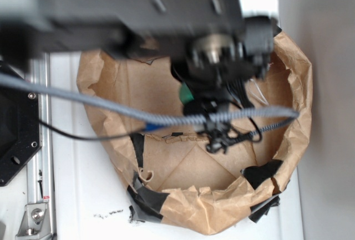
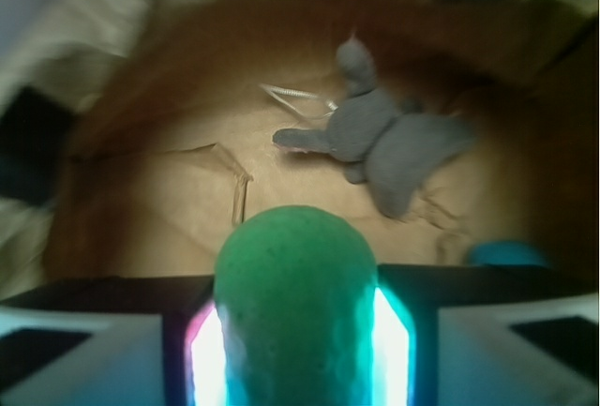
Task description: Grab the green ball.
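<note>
The green ball [image 2: 295,303] fills the lower middle of the wrist view, squeezed between the two lit finger pads [image 2: 208,359]. My gripper [image 2: 295,350] is shut on the ball and holds it above the brown paper floor. In the exterior view only a small patch of the green ball [image 1: 186,92] shows under the dark arm, and my gripper [image 1: 194,98] hangs over the middle of the paper bag [image 1: 222,207]. Its fingers are mostly hidden there by the arm and cables.
A grey plush toy [image 2: 384,139] lies on the paper ahead and to the right. A blue ball [image 2: 506,254] sits at the right, just past the gripper body. The crumpled bag walls [image 1: 302,101] ring the area. A grey braided cable [image 1: 111,105] crosses the exterior view.
</note>
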Robot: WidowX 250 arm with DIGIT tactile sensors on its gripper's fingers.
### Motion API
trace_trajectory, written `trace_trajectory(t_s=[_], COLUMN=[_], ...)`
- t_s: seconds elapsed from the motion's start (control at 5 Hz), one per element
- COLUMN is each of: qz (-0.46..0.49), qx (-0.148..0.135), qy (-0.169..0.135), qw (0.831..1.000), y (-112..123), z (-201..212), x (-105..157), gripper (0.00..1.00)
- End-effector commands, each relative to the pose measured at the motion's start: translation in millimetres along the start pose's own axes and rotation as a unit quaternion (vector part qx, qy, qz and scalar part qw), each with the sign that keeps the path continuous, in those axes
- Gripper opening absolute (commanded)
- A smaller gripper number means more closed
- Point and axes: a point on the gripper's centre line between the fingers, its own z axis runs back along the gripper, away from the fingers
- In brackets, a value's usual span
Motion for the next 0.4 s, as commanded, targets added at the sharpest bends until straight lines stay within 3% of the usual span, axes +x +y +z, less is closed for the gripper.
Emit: trace_trajectory(t_s=[0.0,0.2], qz=[-0.085,-0.088], qx=[0.037,0.04], qy=[-0.031,-0.032], qw=[0.995,0.995], y=[7.1,6.5], z=[42.6,40.3], x=[2.3,2.3], gripper=[0.0,0.0])
